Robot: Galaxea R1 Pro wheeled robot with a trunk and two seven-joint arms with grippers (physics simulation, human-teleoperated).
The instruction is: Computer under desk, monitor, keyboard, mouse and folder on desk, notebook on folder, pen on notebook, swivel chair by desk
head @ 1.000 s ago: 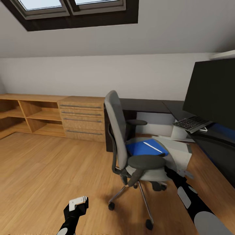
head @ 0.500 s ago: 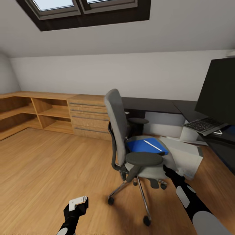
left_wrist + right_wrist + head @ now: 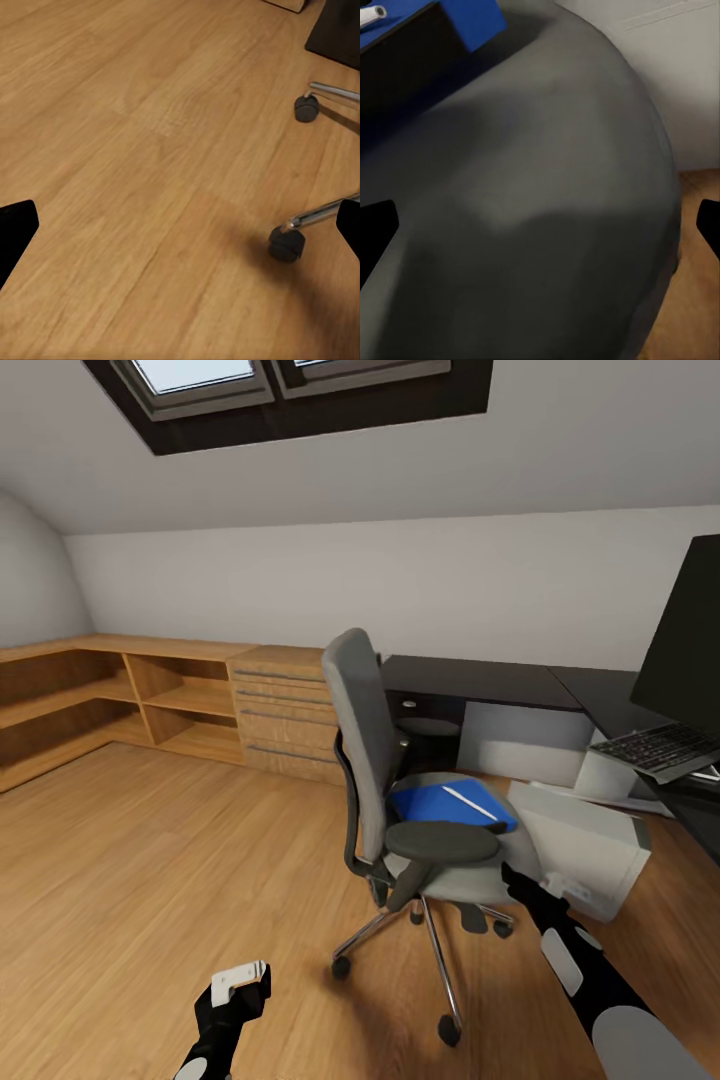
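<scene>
Centre of the head view: swivel chair (image 3: 400,800) on the wooden floor (image 3: 150,860), backrest toward frame left. Folder (image 3: 450,806) lies flat on its seat, a white pen (image 3: 470,804) on top of the blue cover. Desk (image 3: 480,682) runs behind the chair and along the right edge. Monitor (image 3: 695,640) stands at right edge, cut off by the frame. Keyboard (image 3: 668,749) below it, tilted, at the desk edge. Computer (image 3: 585,845) on the floor right of the chair, lying low beside the desk. Wooden drawer cabinet (image 3: 285,710) and open shelves (image 3: 120,705) at left.

Left tool (image 3: 240,978) hangs low over bare floor, lower left; left wrist view shows its fingers spread wide, chair casters (image 3: 286,244) near. Right tool (image 3: 520,885) sits close against the seat's front edge; right wrist view shows fingers spread, grey seat padding (image 3: 547,225) between them, nothing pinched.
</scene>
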